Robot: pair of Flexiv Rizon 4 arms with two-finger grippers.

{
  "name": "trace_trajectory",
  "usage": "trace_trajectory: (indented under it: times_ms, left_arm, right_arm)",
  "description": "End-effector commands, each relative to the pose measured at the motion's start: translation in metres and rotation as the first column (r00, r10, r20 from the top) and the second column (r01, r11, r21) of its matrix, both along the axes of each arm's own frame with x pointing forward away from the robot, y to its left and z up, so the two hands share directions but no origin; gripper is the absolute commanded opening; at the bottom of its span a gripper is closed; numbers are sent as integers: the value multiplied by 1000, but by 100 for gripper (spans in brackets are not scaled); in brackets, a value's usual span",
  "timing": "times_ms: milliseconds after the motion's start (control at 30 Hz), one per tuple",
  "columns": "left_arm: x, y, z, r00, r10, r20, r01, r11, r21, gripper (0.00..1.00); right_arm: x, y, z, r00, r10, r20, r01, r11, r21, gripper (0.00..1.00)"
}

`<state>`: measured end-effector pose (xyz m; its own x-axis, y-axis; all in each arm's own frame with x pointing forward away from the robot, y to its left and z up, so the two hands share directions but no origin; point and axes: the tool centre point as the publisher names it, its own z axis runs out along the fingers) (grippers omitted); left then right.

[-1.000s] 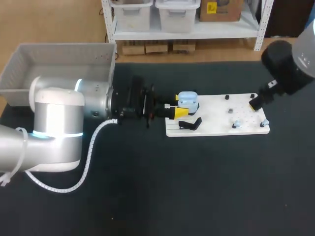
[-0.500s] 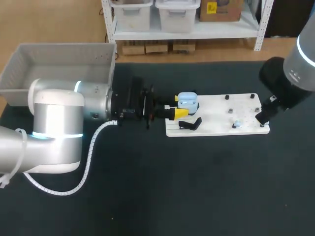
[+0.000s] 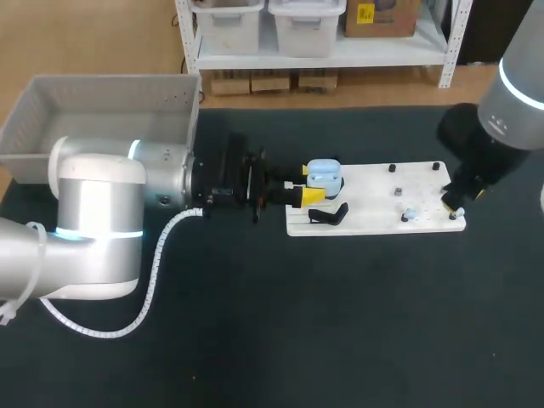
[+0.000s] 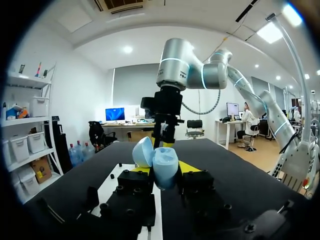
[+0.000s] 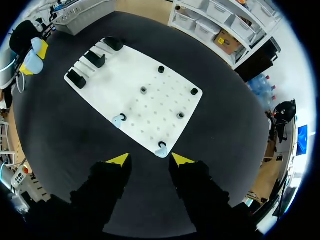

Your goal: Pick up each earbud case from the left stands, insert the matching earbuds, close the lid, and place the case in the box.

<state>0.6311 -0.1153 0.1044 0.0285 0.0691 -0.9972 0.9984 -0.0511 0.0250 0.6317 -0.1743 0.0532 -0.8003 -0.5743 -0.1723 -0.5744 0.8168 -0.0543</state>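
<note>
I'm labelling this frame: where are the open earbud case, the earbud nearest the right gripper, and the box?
earbud case (image 4: 164, 165), left wrist view, on its lower shell.
earbud (image 5: 161, 148), right wrist view, on its blue body.
box (image 3: 110, 77), head view, on its far rim.

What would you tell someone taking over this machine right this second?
Left claw: shut on the light blue earbud case, lid open, at the white board's left end.
Right claw: open, above an earbud at the board's corner; a second earbud lies nearby on the board.
Done: case grasped.
Left: insert both earbuds, close the lid, put the case in the grey box.
</note>
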Motion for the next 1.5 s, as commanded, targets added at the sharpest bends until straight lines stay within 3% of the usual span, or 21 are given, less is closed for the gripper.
trace_trajectory:
  times_ms: [33,433,1500]
  left_arm:
    - [-2,0,-1,1000,8,3,-8,1000,-2,0]
    - [-2,0,-1,1000,8,3,-8,1000,-2,0]
    - [-2,0,-1,1000,8,3,-8,1000,-2,0]
  right_arm:
    - [3,0,-6,1000,-2,-15,2,1000,2,49]
    - [-1,-7,-21,999,-18,-35,18,1000,2,52]
    - [14,-13,-37,999,-18,-44,18,1000,-1,42]
